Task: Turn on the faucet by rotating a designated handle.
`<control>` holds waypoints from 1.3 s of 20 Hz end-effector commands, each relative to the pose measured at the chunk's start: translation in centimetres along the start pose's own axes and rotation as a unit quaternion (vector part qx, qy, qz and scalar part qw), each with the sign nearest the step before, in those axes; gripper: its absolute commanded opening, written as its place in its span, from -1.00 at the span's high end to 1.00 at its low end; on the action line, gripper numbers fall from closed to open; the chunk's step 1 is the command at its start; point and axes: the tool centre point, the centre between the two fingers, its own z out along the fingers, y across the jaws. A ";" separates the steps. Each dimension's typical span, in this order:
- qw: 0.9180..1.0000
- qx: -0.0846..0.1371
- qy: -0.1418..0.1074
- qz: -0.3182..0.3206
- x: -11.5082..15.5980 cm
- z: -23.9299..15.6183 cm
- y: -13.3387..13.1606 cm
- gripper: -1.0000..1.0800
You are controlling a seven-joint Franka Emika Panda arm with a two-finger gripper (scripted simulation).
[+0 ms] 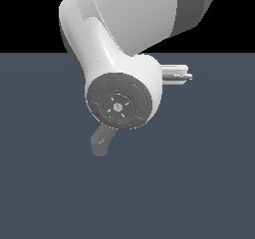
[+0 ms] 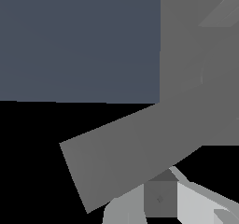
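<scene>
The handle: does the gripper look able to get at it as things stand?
Probably yes. In the wrist view the handle slants across the frame just ahead of the gripper, nothing between them; actual contact cannot be told.

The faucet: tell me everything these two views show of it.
The faucet is matte grey throughout. In the wrist view a flat plate fills one side, and the handle, a flat straight bar, slants out from it, very near the gripper; contact cannot be judged. In the exterior view the arm hides nearly all of it; only part of the handle pokes out below.
</scene>
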 end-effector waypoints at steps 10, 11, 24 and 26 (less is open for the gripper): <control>1.000 0.003 -0.002 0.001 2.0 0.2 -1.5 1.00; 1.000 0.003 -0.002 0.001 2.3 0.2 -1.7 1.00; 1.000 0.006 -0.004 0.001 5.8 0.3 -3.1 1.00; 1.000 0.006 -0.004 0.001 6.4 0.3 -3.3 1.00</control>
